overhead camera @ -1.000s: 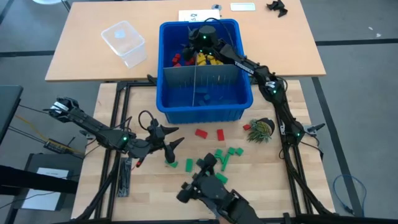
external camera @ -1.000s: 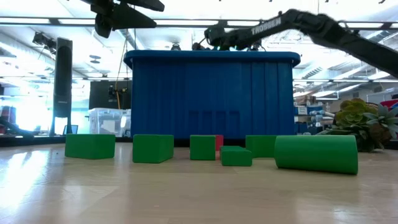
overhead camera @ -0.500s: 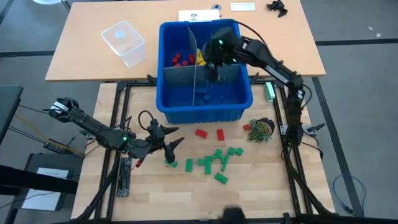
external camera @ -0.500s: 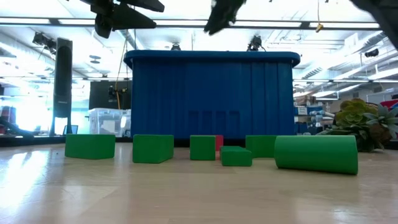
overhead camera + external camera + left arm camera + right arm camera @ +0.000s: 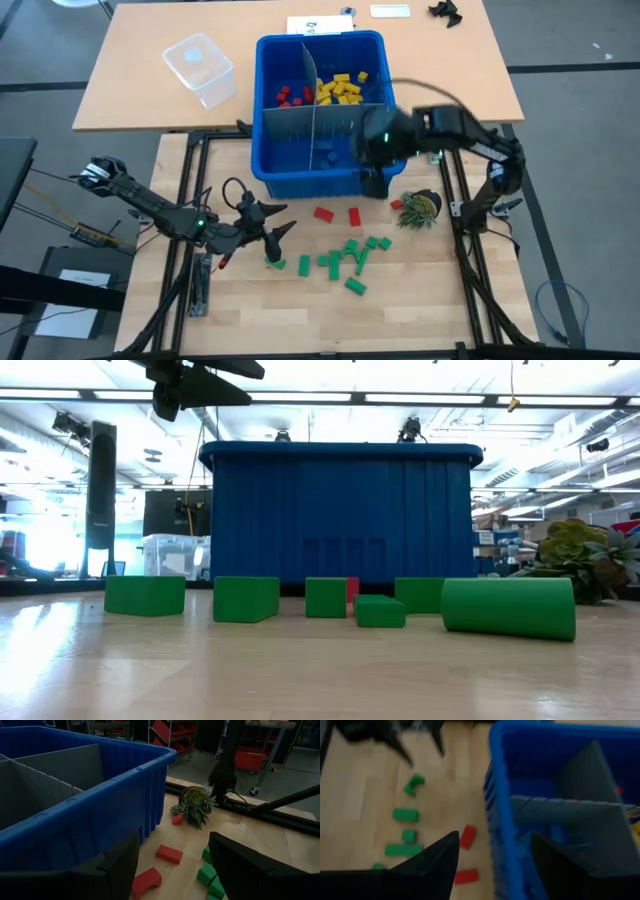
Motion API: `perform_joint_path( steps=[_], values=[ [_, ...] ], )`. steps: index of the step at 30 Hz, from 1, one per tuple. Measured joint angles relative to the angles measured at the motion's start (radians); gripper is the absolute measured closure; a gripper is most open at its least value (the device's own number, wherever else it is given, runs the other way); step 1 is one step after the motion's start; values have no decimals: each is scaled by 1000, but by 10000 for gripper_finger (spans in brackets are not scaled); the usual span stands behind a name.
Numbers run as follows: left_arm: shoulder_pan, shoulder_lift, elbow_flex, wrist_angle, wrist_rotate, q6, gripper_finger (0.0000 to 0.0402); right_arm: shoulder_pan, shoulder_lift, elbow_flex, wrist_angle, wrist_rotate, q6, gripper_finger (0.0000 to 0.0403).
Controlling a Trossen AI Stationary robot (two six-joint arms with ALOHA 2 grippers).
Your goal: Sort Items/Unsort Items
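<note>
Several green blocks (image 5: 348, 255) lie loose on the wooden table, with two red blocks (image 5: 338, 214) between them and the blue bin (image 5: 268, 130). Inside the bin, red blocks (image 5: 290, 95), yellow blocks (image 5: 345, 87) and blue blocks (image 5: 332, 155) lie in separate compartments. My left gripper (image 5: 285, 222) hovers open above the table, left of the green blocks, pointing toward the table's right edge. My right gripper (image 5: 374, 172) is open and blurred, high over the bin's near right corner. It looks down on the bin wall (image 5: 500, 820) and the red blocks (image 5: 467, 836).
Grey slotted dividers (image 5: 315, 125) split the bin. A small potted plant (image 5: 420, 207) stands right of the red blocks. A clear plastic container (image 5: 200, 68) sits at the far left. In the low view a green cylinder (image 5: 508, 606) lies right of the green blocks (image 5: 245, 598).
My right gripper has swung fast from over the bin's far compartments toward the table's near edge. It has risen and tipped downward, and is now above the bin's near right corner. A dark shape that stood over the green blocks at the near edge has left the view.
</note>
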Motion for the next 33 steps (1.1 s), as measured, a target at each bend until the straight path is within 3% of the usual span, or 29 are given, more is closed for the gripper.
perform_joint_path(
  steps=[7, 14, 23, 33],
  values=[
    [0, 0, 0, 0, 0, 0, 154, 253, -58, -269, 81, 182, 88, 161],
    [0, 0, 0, 0, 0, 0, 153, 391, -151, -642, 443, 262, 184, 167],
    [0, 0, 0, 0, 0, 0, 153, 382, -135, -1027, 849, 262, 310, 165],
    [0, 0, 0, -1, 0, 0, 154, 258, -84, -1226, 1189, 256, 338, 119]
  ],
)
